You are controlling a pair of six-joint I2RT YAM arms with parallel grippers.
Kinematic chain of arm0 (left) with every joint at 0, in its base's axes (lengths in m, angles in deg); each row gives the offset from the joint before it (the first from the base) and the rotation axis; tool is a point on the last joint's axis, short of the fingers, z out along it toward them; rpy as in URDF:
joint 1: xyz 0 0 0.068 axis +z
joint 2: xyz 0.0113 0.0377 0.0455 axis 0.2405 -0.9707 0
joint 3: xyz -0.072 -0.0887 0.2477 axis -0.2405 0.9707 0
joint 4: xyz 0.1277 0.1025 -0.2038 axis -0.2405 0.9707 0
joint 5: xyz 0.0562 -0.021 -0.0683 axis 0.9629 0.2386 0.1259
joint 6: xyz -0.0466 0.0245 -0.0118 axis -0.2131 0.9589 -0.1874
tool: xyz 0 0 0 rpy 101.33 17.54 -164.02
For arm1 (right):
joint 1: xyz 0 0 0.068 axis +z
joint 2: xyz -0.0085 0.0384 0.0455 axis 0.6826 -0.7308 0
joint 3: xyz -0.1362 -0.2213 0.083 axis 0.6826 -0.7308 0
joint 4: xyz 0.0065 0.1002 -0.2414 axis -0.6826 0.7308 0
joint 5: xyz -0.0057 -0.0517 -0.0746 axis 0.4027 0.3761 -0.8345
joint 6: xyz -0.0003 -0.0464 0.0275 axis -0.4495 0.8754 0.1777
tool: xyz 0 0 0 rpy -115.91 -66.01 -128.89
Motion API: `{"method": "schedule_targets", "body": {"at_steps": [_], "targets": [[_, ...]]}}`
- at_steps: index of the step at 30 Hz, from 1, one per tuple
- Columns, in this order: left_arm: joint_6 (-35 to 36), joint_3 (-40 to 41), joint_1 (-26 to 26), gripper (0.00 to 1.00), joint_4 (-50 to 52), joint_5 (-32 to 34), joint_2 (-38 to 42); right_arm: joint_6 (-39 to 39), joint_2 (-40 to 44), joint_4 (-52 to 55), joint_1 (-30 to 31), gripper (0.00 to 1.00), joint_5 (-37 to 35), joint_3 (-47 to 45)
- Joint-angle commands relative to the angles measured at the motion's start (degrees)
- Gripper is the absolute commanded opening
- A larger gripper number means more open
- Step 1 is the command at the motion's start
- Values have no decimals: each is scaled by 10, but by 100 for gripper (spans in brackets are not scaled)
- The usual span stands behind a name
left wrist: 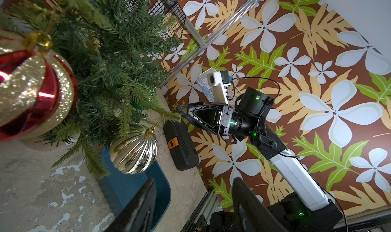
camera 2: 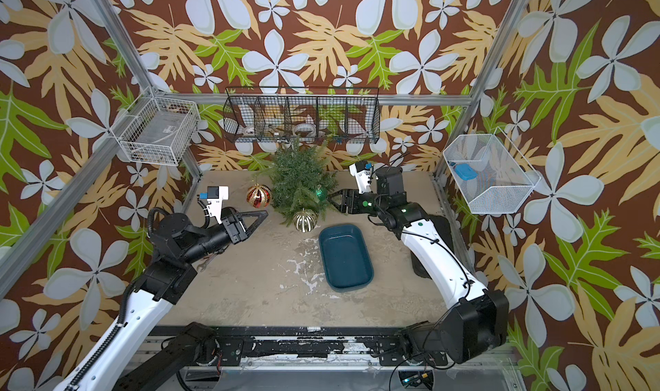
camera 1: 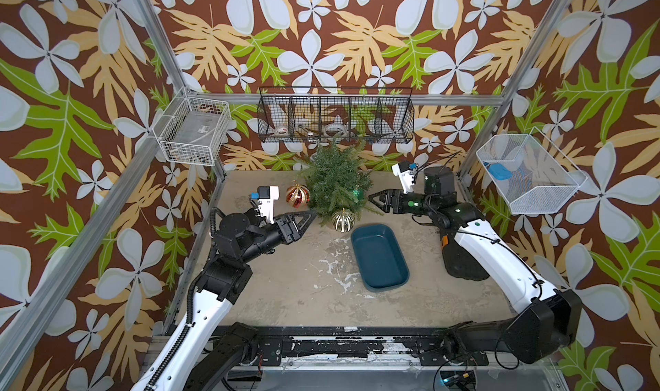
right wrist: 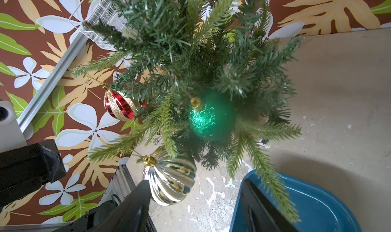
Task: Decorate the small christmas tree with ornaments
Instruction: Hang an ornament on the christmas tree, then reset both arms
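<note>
Right wrist view looks straight into the small christmas tree [right wrist: 190, 51], where the glittery green bauble [right wrist: 211, 116] hangs by its gold cap from a branch on the side facing the right arm. It is slightly blurred, so it may be swinging. The right gripper [right wrist: 195, 182] hangs just short of it with its jaws parted and nothing between them, which reads as a hand clear of a hung ornament.

In both top views the tree stands at the middle of the table's [camera 1: 285, 293] back edge, within reach of both arms. The red-and-gold bauble [camera 1: 297, 195] hangs on the side toward the table's left edge. The gold-and-white bauble [camera 1: 343, 220] dangles low from a front branch (whether it touches the table I cannot tell). Each ornament sits on a different side, so the load is spread and none knocks another.

The left gripper [camera 1: 314, 212] points at the tree's lower front branches from the left, jaws apart and empty, close enough to steady the tree if it tips. The teal tray [camera 1: 378, 260], near the table's centre just in front of the tree, holds nothing.

With all three ornaments on branches and the tray bare, the decorating looks essentially done. What remains is for both arms to draw back without snagging needles.
</note>
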State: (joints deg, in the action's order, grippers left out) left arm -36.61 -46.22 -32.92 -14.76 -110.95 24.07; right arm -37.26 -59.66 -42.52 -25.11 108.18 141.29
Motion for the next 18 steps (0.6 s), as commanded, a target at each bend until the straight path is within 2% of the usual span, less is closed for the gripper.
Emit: {"method": "schedule_targets", "body": {"at_steps": [1,6,13,18], "targets": [[31,16,3,62,42,24,18,0,22,-16,1,73,-20,-15],[52,52,8,67,94,52,46,12,56,-12,-7,77,-29,-49],[74,93,10,74,160,114,84,-4,141,-37,-28,86,-61,-144],[84,112,11,76,194,150,95,-14,190,-46,-57,89,-62,-200]]}}
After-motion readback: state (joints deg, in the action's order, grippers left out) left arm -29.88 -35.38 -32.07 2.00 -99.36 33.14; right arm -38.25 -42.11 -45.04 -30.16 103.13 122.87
